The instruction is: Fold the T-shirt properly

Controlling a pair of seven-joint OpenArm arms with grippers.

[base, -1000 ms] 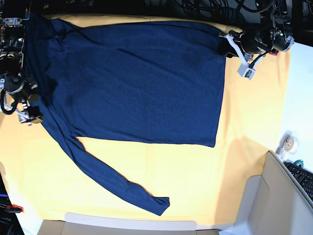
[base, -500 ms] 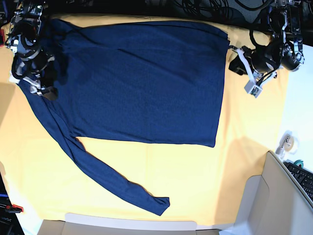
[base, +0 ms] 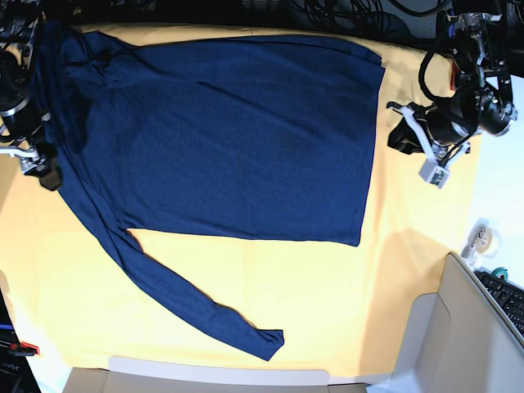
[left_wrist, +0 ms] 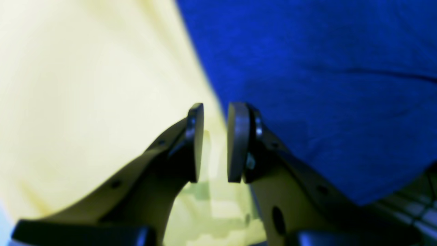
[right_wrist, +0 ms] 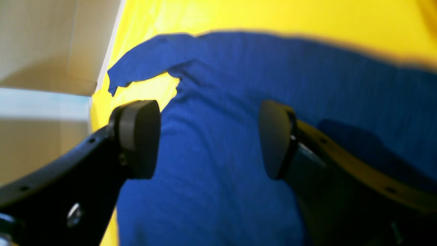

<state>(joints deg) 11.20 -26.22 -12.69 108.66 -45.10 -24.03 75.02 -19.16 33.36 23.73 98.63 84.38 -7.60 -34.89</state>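
The navy T-shirt (base: 237,131) lies spread flat on the yellow cloth (base: 327,286), with one long sleeve (base: 188,303) trailing toward the front edge. My left gripper (base: 412,139) hovers just off the hem side. In its wrist view the left gripper (left_wrist: 215,109) stands open by a narrow gap with nothing in it, over yellow cloth (left_wrist: 85,85) right beside the shirt's edge (left_wrist: 324,68). My right gripper (base: 39,166) is at the shoulder side. Up close the right gripper (right_wrist: 208,114) is wide open above the blue fabric (right_wrist: 211,177), holding nothing.
A cardboard box (base: 458,327) stands at the front right, with a keyboard (base: 508,296) and a small roll (base: 483,237) beside it on the white table. Cardboard also runs along the front edge (base: 221,381). Dark cables lie behind the cloth (base: 344,12).
My left gripper has drawn away from the shirt's far hem corner, outward and toward the front. My right gripper swung toward the back, then returned outward beside the shoulder. The shirt's collar end shifted slightly.
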